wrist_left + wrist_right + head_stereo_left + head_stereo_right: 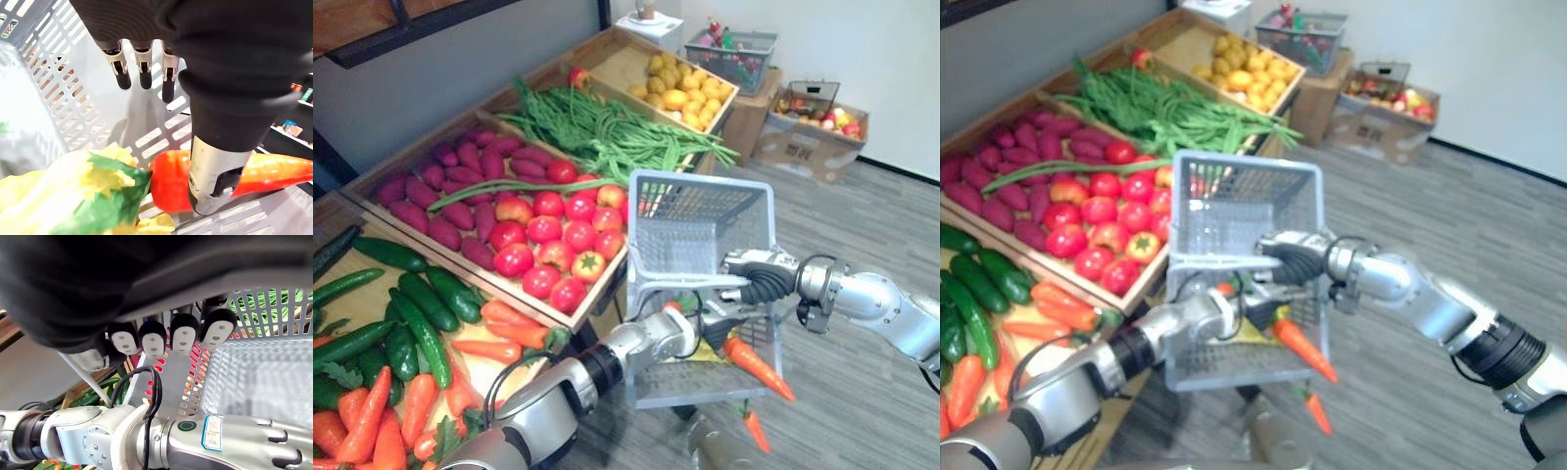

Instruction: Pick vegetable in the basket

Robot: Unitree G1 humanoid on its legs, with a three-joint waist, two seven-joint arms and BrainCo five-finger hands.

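Observation:
My right hand point(766, 276) is curled round the handle of a grey plastic basket point(700, 211) and holds it in the air beside the stall. The right wrist view shows its fingertips point(154, 338) hooked over that handle. Inside the basket my left hand point(680, 328) reaches in with its fingers point(142, 63) straight and holding nothing. An orange carrot point(168, 183) lies with its tip out over the basket's rim, just past the thumb, beside a yellow-green leafy vegetable point(93, 196). Seen from the head, the carrot point(759, 367) points down to the right. A second small carrot point(756, 429) shows below the basket.
Wooden crates on my left hold cucumbers point(421, 313), loose carrots point(372, 421), tomatoes point(548, 240), purple sweet potatoes point(450, 186), green beans point(607, 127) and yellow produce point(680, 88). Another grey basket point(734, 54) and a cardboard box point(813, 122) stand by the far wall.

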